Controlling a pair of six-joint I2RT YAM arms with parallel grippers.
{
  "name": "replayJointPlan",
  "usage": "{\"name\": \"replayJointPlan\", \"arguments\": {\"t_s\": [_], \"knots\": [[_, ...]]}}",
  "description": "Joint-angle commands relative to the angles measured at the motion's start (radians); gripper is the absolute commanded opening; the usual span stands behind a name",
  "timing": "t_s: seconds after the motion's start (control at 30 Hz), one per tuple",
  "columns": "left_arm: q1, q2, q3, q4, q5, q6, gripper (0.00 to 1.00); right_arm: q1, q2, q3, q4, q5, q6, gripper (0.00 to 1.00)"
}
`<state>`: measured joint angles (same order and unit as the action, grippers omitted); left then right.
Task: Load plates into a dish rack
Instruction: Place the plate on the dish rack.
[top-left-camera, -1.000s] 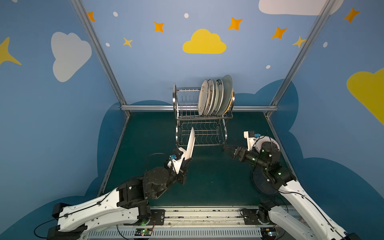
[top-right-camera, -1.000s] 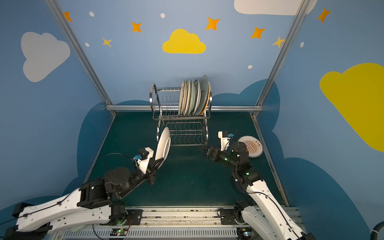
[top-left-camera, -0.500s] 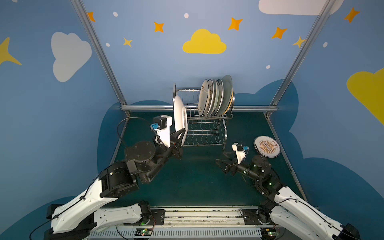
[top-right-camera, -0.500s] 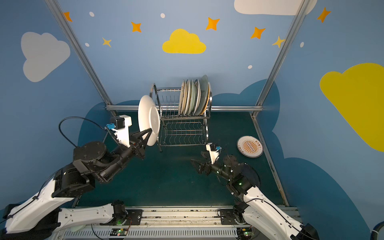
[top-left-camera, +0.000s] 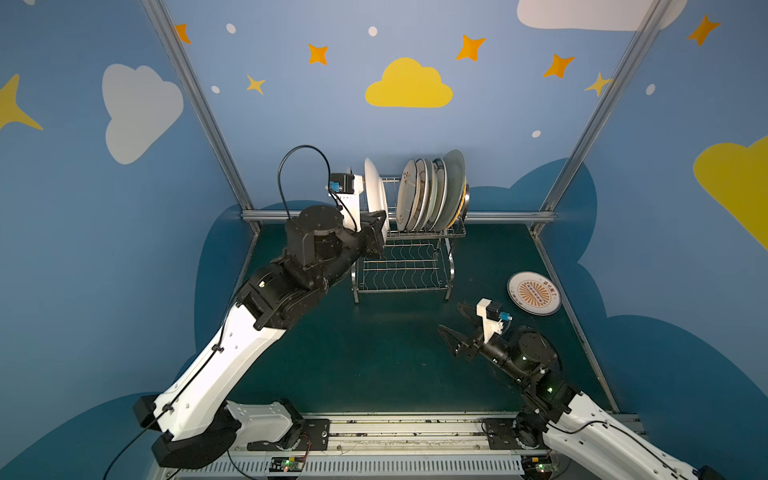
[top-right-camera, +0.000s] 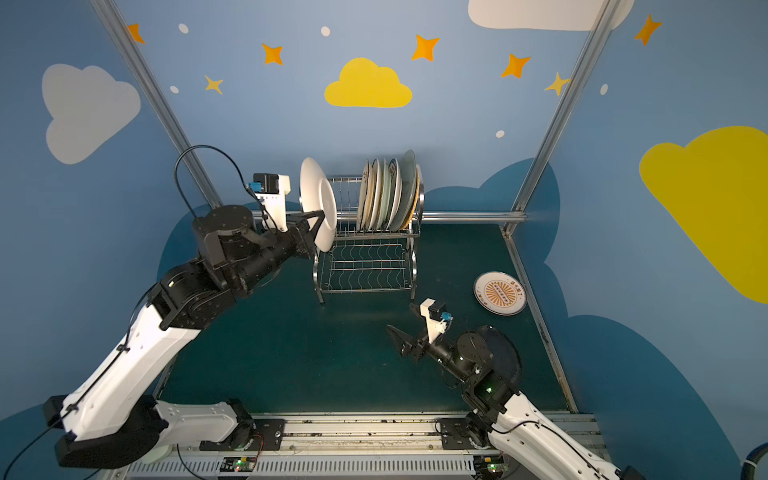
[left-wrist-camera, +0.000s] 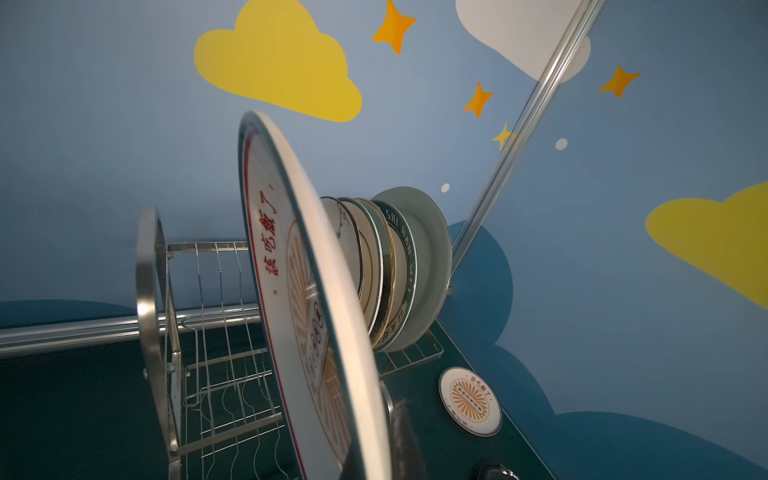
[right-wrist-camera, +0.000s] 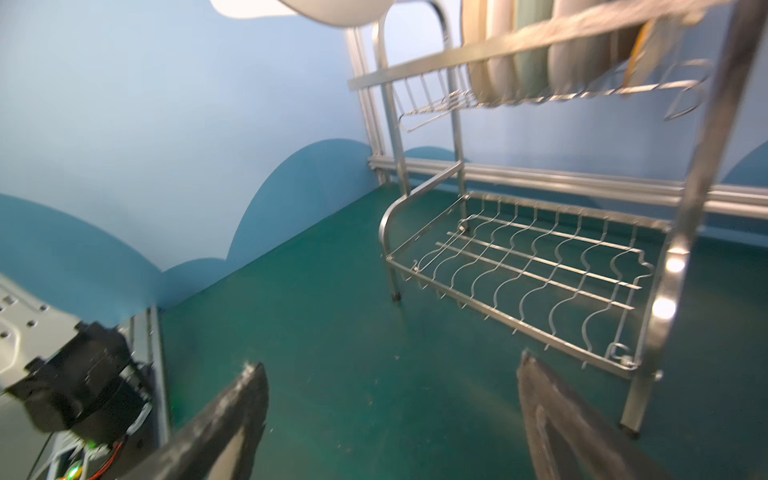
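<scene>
The left tool (top-right-camera: 316, 226) clamps a round white sunburst plate (top-right-camera: 316, 195) upright at the empty upper slots of the shiny two-tier wire rack (top-left-camera: 401, 289). Several racked plates (top-left-camera: 428, 191) already stand there. A matching sunburst plate (top-left-camera: 534, 293) and a dark navy plate (top-right-camera: 505, 353) lie on the tabletop (top-left-camera: 374, 353). The right tool (top-left-camera: 455, 322) gapes wide, empty.

Raised left fingers (top-right-camera: 309, 216) clamped; low right fingers (right-wrist-camera: 224, 415) spread.

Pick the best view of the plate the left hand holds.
Left wrist: the held sunburst plate stands large in the frame, red lettering legible. Both top views show only its plain back. Right wrist catches only a white sliver.
</scene>
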<state>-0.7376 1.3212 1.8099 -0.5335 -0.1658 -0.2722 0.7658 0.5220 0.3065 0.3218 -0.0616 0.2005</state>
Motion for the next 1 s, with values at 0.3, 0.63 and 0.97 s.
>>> {"name": "replayJointPlan", "arguments": {"t_s": [0.3,0.63,0.97], "knots": [[0.141,0.268,0.288,-0.025,0.157,0.054,0.04,0.013,0.016,0.009,0.018,-0.019,-0.036,0.92],[0.193,0.457,0.475,-0.096,0.187,0.082,0.04,0.023,0.031,0.016,0.008,-0.021,-0.046,0.92],[0.211,0.538,0.536,-0.124,0.198,0.09,0.04,0.03,0.05,0.025,0.003,-0.024,-0.049,0.92]]}}
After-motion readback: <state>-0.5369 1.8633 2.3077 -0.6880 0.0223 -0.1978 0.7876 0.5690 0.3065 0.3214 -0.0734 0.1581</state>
